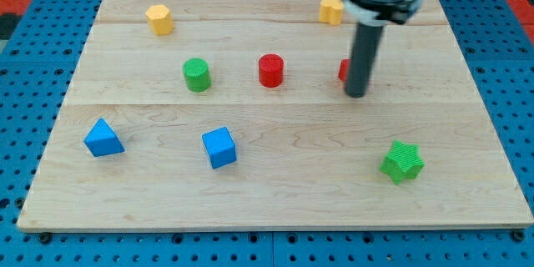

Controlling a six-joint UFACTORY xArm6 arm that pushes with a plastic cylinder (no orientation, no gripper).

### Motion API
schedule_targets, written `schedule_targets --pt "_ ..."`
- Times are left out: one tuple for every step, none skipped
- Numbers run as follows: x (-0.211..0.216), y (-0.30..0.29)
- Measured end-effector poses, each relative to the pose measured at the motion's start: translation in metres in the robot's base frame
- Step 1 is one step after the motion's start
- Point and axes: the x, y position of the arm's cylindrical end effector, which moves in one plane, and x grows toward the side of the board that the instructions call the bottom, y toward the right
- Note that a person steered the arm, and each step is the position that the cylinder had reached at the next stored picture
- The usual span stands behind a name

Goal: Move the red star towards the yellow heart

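Pale wooden board [275, 133] over blue pegboard [25, 92], small blocks scattered across it. Dark rod down at roughly two o'clock from board centre, my tip [356, 95] on the wood. No jaws to spread or press; just a bare rod end, pinching nothing.

Red star [344, 70] mostly hidden behind the rod, only a red sliver showing at its left edge; shape not confirmable from that sliver. Lies at about eleven o'clock from my tip, touching or just beside the rod; cannot tell which.

Yellow heart [331, 9] near the board's top edge, at about twelve o'clock from the star, a shade toward eleven. Tip therefore already on the star's far side from the heart, so, as a judgement, a push toward twelve o'clock looks right.

Elsewhere: yellow block [158, 18] at upper left, green cylinder [197, 74], red cylinder [270, 70], blue triangle [103, 138], blue cube [219, 147], green star [403, 162].
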Motion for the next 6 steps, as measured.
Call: schedule_targets --pt "0.029 -0.008" --pt "0.035 0.011" --pt "0.025 0.012" --pt "-0.018 0.014" --pt "-0.001 0.013" --pt "0.026 0.019"
